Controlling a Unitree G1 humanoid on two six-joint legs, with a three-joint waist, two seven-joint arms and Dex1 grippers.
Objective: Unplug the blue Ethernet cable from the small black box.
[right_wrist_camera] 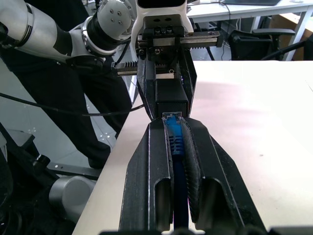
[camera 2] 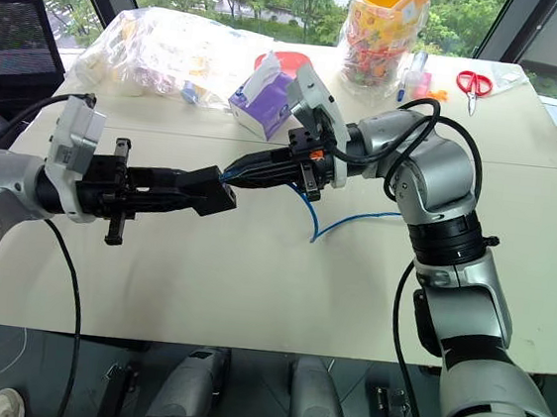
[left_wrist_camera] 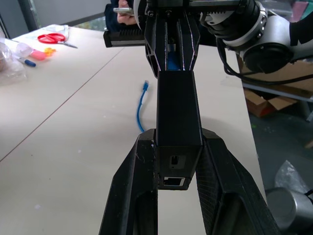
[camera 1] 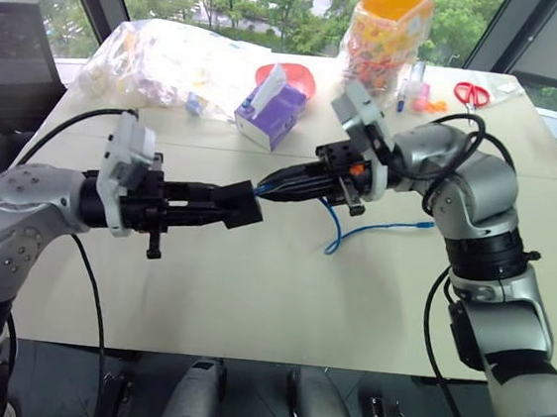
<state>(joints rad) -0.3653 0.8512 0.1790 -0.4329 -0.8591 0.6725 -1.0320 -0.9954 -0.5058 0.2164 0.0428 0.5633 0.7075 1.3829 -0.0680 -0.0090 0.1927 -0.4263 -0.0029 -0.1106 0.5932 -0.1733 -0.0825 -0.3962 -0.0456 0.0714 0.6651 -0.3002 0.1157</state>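
Above the middle of the pale table (camera 1: pixel 249 295), both arms meet tip to tip. Left gripper (camera 1: pixel 227 206) points level toward the right, clenched on the small black box (camera 1: pixel 237 205), which it holds up off the tabletop. Right gripper (camera 1: pixel 281 182) points back at it, fingers (right_wrist_camera: pixel 159 161) squeezed onto the blue Ethernet cable (right_wrist_camera: pixel 174 139) right at its plug, where the plug still sits in the box's port. Rest of the cable hangs down behind the right gripper, loops on the table, and its free end lies further right (camera 1: pixel 424 225). Beyond: purple tissue box (camera 1: pixel 271 114), red bowl (camera 1: pixel 295 75), red scissors (camera 1: pixel 473 94), clear bag of odds (camera 1: pixel 164 62).
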